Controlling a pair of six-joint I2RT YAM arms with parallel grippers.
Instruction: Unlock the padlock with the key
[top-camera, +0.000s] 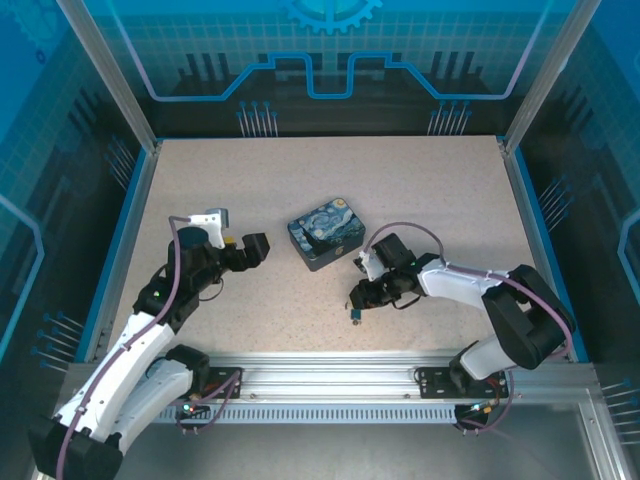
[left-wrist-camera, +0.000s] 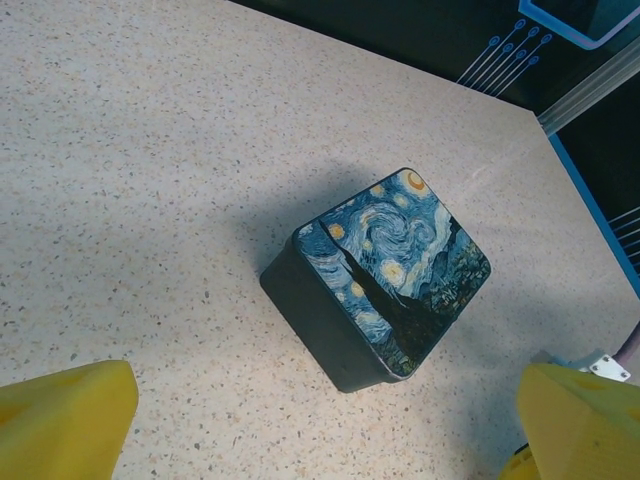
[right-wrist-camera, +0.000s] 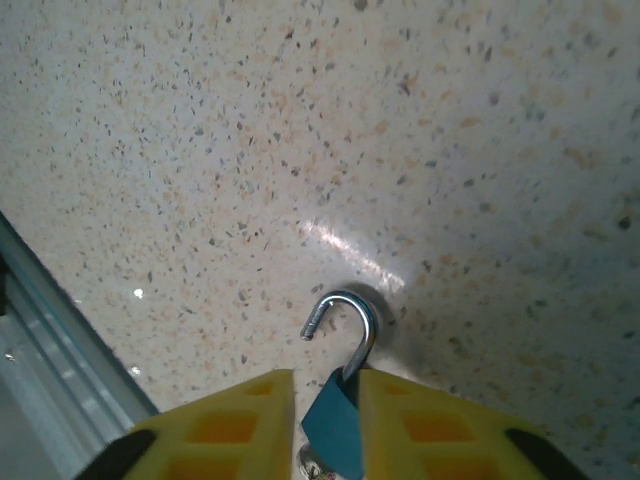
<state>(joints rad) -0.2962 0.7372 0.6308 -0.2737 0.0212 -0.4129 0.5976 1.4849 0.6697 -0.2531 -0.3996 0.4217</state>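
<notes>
The padlock (right-wrist-camera: 336, 432) has a small blue body and a metal shackle (right-wrist-camera: 366, 318). The shackle is swung open, with its free end off to the left and its bend resting on the table. The body sits between the yellow fingers of my right gripper (right-wrist-camera: 327, 400). It touches the right finger, and a thin gap shows at the left finger, so the jaws are slightly parted. A shiny metal bit (right-wrist-camera: 312, 462) under the body may be the key. From above, the padlock (top-camera: 353, 317) lies just below the right gripper (top-camera: 360, 298). My left gripper (top-camera: 256, 247) is wide open and empty.
A starry-night-print tin (top-camera: 325, 238) stands mid-table between the two arms. The left gripper's fingers (left-wrist-camera: 70, 420) frame the tin (left-wrist-camera: 385, 275) from a distance. An aluminium rail (right-wrist-camera: 60, 350) runs along the near table edge, close to the padlock.
</notes>
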